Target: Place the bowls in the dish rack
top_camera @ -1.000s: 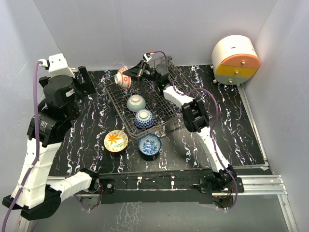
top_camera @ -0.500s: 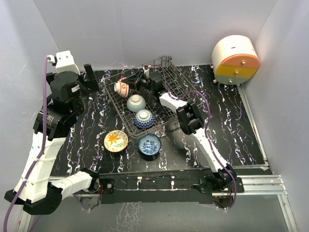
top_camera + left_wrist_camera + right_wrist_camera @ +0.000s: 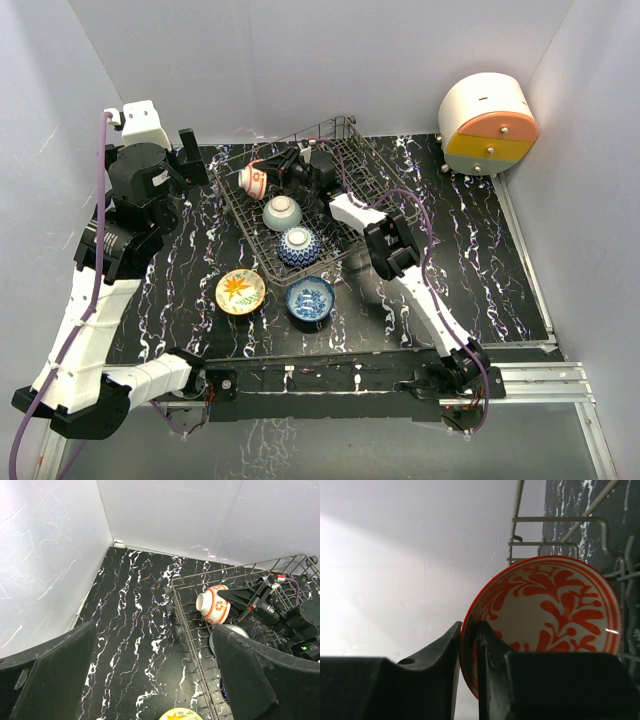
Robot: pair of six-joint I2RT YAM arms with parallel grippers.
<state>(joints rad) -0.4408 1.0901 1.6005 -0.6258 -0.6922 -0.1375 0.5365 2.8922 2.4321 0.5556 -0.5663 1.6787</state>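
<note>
The orange-red bowl (image 3: 253,179) lies on its side in the far left corner of the dish rack (image 3: 240,226). My right gripper (image 3: 272,172) is shut on its rim. In the right wrist view the rim of the orange-red bowl (image 3: 555,605) runs between the two fingers of my right gripper (image 3: 468,627). A grey-green bowl (image 3: 283,212) and a blue-white bowl (image 3: 298,246) stand in the rack in front of it. A yellow floral bowl (image 3: 240,291) and a blue-patterned bowl (image 3: 311,299) sit on the table in front of the rack. My left gripper (image 3: 156,630) hangs open and empty, high left of the rack (image 3: 187,630).
A round white, orange and yellow drawer unit (image 3: 487,125) stands at the far right corner. White walls close in the black marbled table on three sides. Rack wires (image 3: 550,518) rise just behind the held bowl.
My right gripper has lowered the orange-red bowl from above the rack's far edge down into its far left corner. My left arm has shifted slightly toward the back.
</note>
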